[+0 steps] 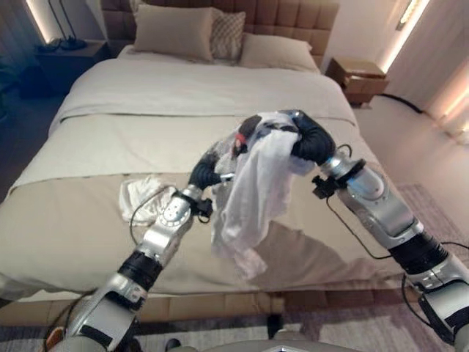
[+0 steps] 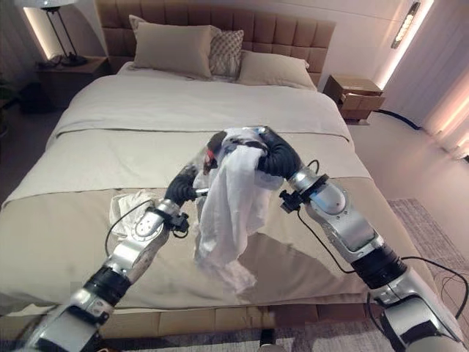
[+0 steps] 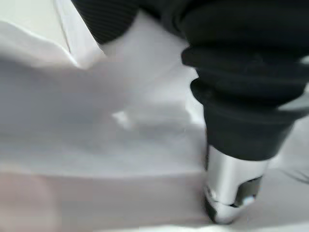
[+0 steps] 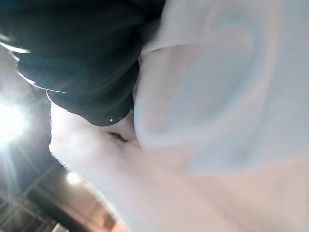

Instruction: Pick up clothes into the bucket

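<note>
The right hand (image 1: 282,128) lifts the crumpled white cloth garment (image 1: 253,191) clear of the beige bed (image 1: 88,220) for carrying, though I cannot tell either hand's grip since fabric hides the fingers.

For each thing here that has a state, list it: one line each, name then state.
White garment: lifted off the bed, hanging from the right hand.
Second white garment: crumpled on the bed, untouched.
Left hand: raised, buried in the cloth.
Right hand: raised, wrapped in the cloth.
Nightstand drawer: pulled open.
</note>
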